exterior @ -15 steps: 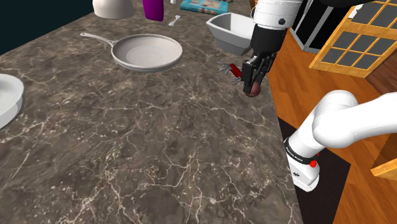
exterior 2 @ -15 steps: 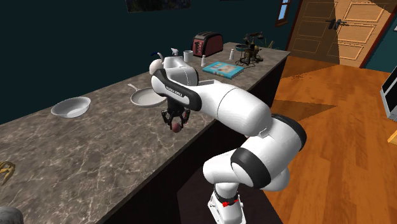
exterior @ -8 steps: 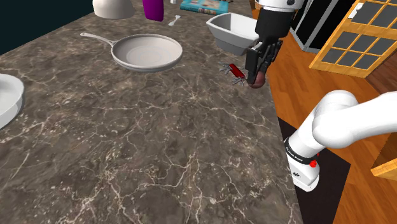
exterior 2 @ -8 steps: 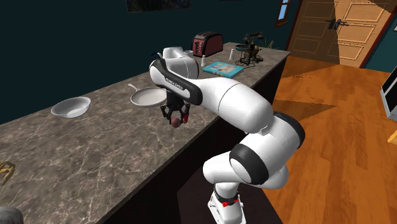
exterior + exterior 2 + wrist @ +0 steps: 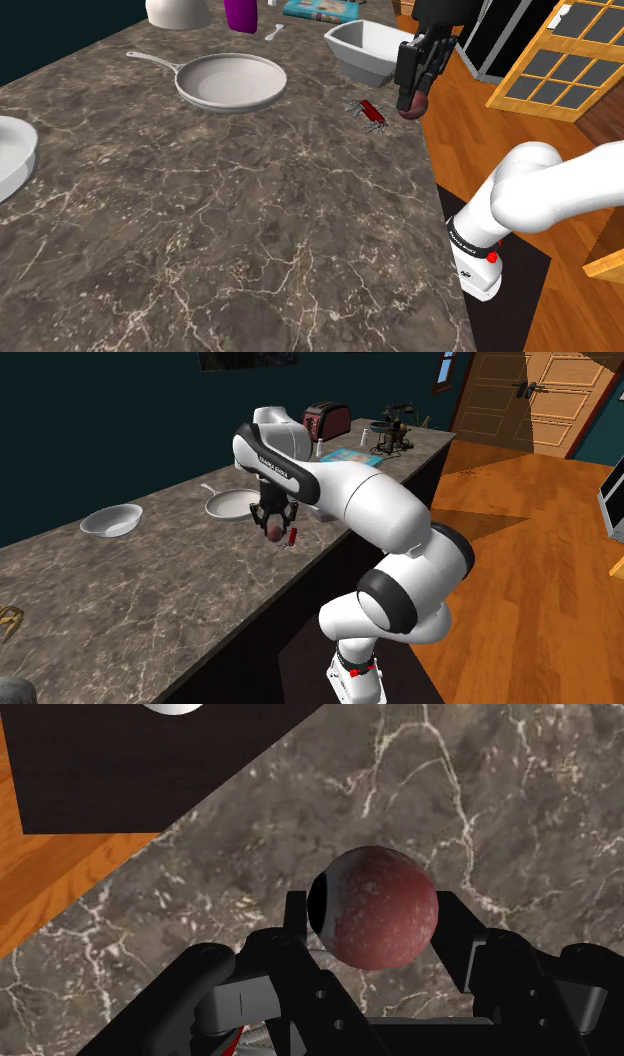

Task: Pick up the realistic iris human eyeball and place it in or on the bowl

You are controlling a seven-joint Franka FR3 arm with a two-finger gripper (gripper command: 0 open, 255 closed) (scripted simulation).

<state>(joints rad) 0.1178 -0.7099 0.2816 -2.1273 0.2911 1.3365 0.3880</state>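
the tool [image 5: 414, 88] is clamped on the eyeball [image 5: 413, 102], a mottled reddish-brown ball held between the two black fingers and hanging clear of the dark marbled desk [image 5: 200, 230]. in the wrist view the eyeball [image 5: 380, 909] sits in the tool [image 5: 378, 916] with a finger pressed to each side, and a black pupil patch faces one of them; veined stone lies beneath it, with the desk's edge and the orange wooden floor [image 5: 40, 874] off to one side.

in the shoulder view the held ball is above the desk's right edge, near the squarish white bowl [image 5: 362, 48] but apart from it, on its lower right. a small red pocket tool [image 5: 372, 112] lies on the desk just to the shoulder view's left of the ball. further left is a pale frying pan [image 5: 230, 82], and a round white bowl [image 5: 12, 150] sits at the far left edge, well apart.

in the second exterior view the white arm bends over the desk and the tool [image 5: 272, 524] points down with the eyeball [image 5: 272, 531] at its tip, beside the frying pan [image 5: 228, 504]; a red toaster [image 5: 326, 420] stands further along.
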